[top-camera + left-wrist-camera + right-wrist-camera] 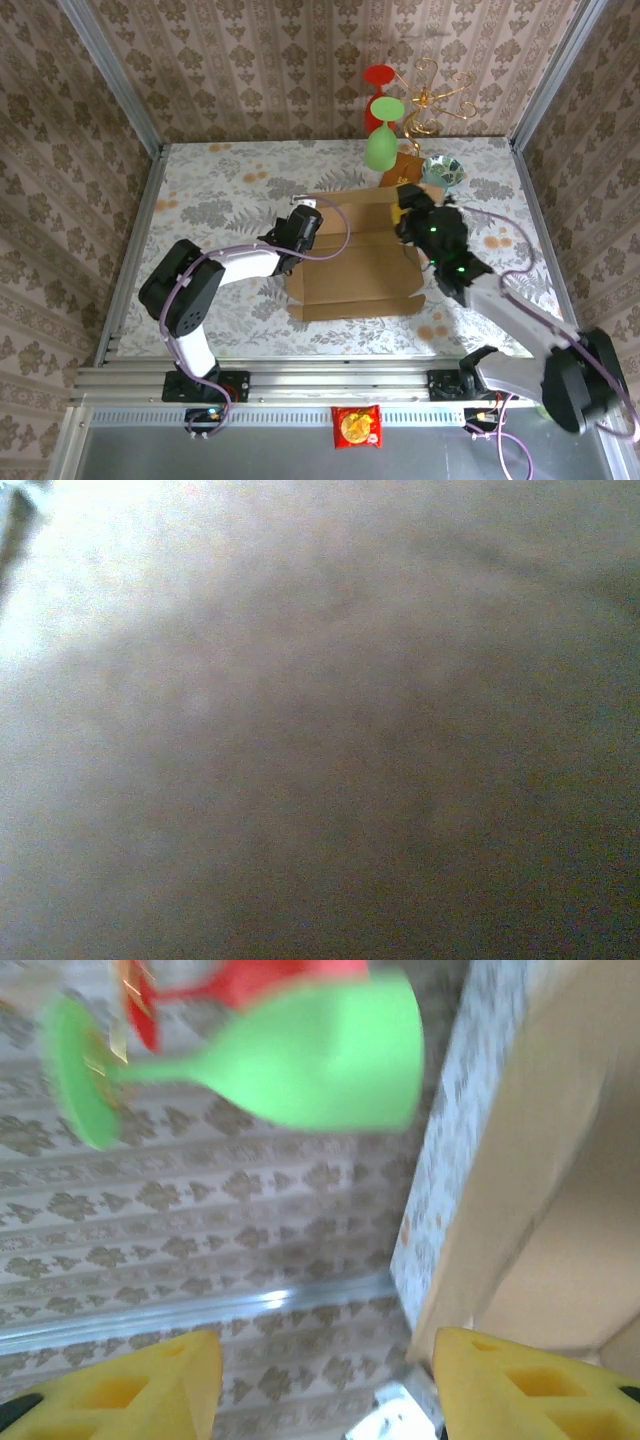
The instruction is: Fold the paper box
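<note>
Centre frame, apparently raising paper box (pixel 350 275) flaps: my right end effector (pixel 320 1370) released, left end effector (pixel 305 225) unreadable; next, crease firmly.

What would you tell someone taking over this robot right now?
Left gripper: at the far left corner of the paper box. Its camera shows only a brown blur, so I cannot tell how the jaws stand.
Right gripper: jaws open and holding nothing, at the far right corner beside a cardboard panel.
The box lies between the arms, mostly a flat sheet, and its far flap seems lifted.
Done: little, if anything.
Left: raise the walls and close it.
</note>
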Robot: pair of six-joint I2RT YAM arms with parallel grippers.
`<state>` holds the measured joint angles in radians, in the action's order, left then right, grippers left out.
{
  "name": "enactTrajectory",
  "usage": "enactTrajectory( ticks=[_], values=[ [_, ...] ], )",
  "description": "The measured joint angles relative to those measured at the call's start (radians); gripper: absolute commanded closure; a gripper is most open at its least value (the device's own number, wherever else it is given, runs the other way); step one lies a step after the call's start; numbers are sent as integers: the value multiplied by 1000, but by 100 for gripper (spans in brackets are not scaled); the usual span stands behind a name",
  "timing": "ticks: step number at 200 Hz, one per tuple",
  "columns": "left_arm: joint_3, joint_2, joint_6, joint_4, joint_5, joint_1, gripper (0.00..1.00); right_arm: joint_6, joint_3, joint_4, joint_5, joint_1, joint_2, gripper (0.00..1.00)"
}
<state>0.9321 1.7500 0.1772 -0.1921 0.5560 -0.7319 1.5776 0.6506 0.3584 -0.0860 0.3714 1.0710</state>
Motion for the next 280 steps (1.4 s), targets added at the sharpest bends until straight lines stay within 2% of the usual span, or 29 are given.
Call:
enactTrajectory(
  ticks=[18, 36, 83, 139, 179, 226, 261, 280],
  values=[
    [-27, -25, -10, -1, -6, 7, 100, -80, 16, -113, 43, -118, -80, 45],
    [-52, -51, -18, 1, -10, 8, 100, -154, 26, -182, 82, -190, -64, 45],
    [-81, -77, -22, 5, -11, 8, 100, -334, 110, -268, 195, -198, 156, 45],
    [-87, -91, -22, 19, -14, 8, 100, -526, 258, -265, 295, -215, 313, 44],
    [-92, -97, -21, 26, -18, 8, 100, -558, 259, -251, 356, -208, 403, 41],
    [-94, -105, -21, 37, -18, 8, 100, -554, 259, -224, 366, -187, 417, 42],
    [-94, -106, -21, 41, -18, 8, 100, -521, 254, -193, 374, -183, 422, 48],
    [-94, -106, -22, 41, -18, 8, 100, -490, 238, -169, 378, -183, 422, 57]
  ],
)
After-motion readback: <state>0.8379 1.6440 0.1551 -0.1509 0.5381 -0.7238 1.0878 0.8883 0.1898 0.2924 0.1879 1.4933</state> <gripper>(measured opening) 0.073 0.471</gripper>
